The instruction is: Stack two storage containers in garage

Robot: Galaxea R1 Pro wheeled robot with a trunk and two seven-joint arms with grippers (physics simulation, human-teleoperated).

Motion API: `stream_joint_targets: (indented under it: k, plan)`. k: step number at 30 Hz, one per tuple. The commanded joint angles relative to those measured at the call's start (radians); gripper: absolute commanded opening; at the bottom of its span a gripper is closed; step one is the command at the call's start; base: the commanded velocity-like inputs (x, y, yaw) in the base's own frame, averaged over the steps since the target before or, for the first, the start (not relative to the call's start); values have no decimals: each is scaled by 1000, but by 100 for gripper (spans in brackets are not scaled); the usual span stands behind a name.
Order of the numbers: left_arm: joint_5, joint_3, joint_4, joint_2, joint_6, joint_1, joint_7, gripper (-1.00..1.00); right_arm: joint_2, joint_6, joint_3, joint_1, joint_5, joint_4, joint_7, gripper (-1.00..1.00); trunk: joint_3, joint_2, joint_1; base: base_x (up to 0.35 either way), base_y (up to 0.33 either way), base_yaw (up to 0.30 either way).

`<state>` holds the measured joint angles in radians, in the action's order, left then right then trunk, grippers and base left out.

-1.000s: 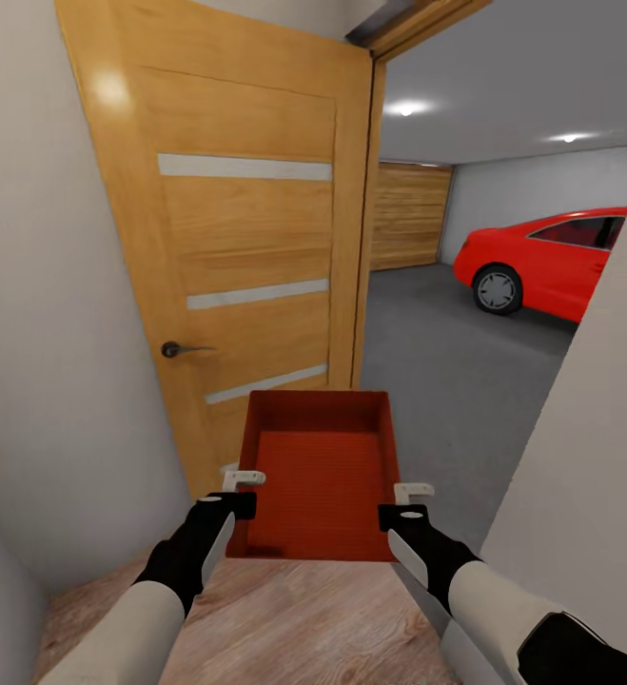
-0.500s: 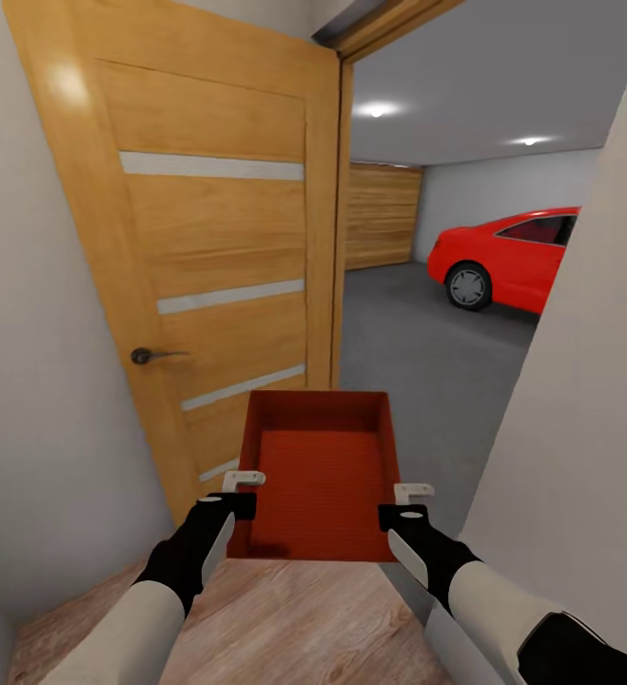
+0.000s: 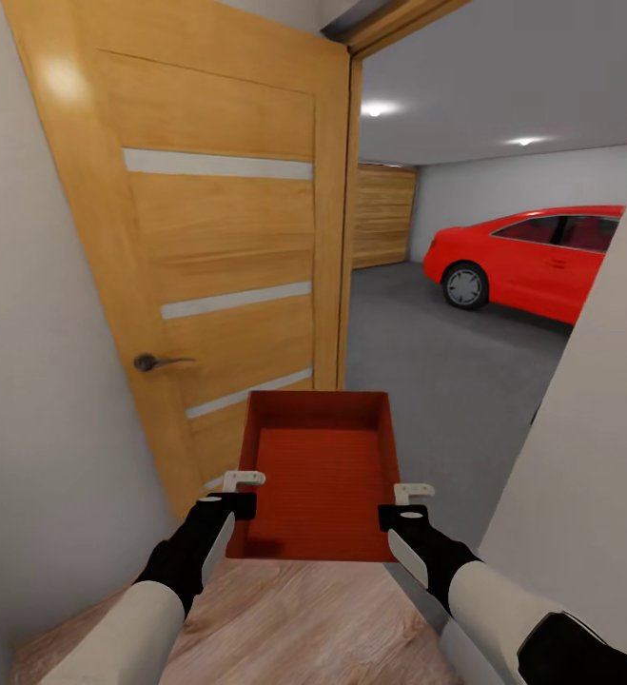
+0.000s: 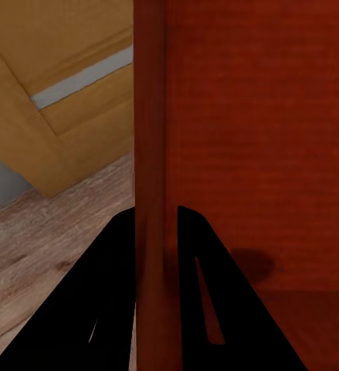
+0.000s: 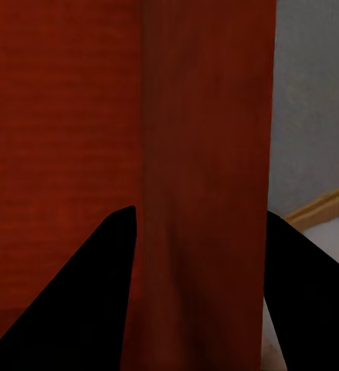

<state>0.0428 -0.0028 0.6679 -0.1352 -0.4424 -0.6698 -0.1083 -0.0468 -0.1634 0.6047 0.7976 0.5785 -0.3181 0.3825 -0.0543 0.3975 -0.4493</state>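
Swinging right since a moment ago, the head view shows more garage floor (image 3: 427, 352) and red car (image 3: 532, 257); the doorway is nearly lined up. Left hand (image 3: 244, 493) and right hand (image 3: 401, 504) each clench a side wall of the storage container (image 3: 321, 471).

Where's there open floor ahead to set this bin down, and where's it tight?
Open: the grey garage floor between the wooden door and the red car. Tight: the doorway, where the storage container, held by left gripper and right gripper, sits between door and white wall.

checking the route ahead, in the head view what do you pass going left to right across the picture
wall → door handle → wooden door → garage floor → red car → white wall
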Motion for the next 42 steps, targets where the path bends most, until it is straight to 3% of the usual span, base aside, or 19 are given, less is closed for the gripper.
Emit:
stream_joint_targets:
  k: [1,14,30,42]
  plan:
    - [37,-1,2,-1,-9,0,-33,-100,-1,-7,0,2,6,-1,7,-100,-2,2,-1,9,9,-226]
    - [37,-1,2,-1,-9,0,-33,-100,-1,-7,1,2,6,-1,7,-100,-2,2,-1,7,6,-241]
    - [38,-2,0,-1,-8,0,-33,-100,-1,-7,0,2,6,-1,7,-100,-2,2,-1,154,248,-30]
    - [38,-1,1,-1,-7,0,-33,-100,-1,-7,1,2,6,0,7,-100,-2,2,-1,23,20,-226]
